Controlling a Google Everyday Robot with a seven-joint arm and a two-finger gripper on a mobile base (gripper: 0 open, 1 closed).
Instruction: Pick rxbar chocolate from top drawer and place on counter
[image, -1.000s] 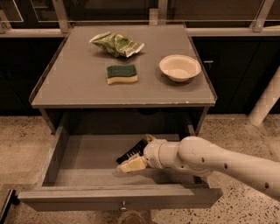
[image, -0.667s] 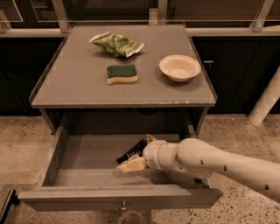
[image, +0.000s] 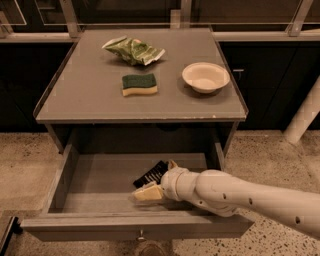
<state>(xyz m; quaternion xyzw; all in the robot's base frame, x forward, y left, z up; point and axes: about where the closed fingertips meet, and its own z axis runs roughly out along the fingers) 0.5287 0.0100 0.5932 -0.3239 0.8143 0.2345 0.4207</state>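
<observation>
The rxbar chocolate (image: 149, 174), a flat black bar with white print, lies on the floor of the open top drawer (image: 95, 180), right of its middle. My gripper (image: 155, 181) is down inside the drawer at the bar, reaching in from the right on a pale arm. It is open, with one pale finger (image: 146, 194) in front of the bar and the other finger's tip (image: 172, 163) behind it. The bar's far end is partly hidden by the gripper. The counter (image: 90, 100) is the grey top above the drawer.
On the counter lie a green wrinkled snack bag (image: 134, 50), a green and yellow sponge (image: 139, 84) and a pale bowl (image: 205, 77). The drawer's front has a small knob (image: 142, 233). Speckled floor lies around the cabinet, and a white post (image: 305, 115) stands at right.
</observation>
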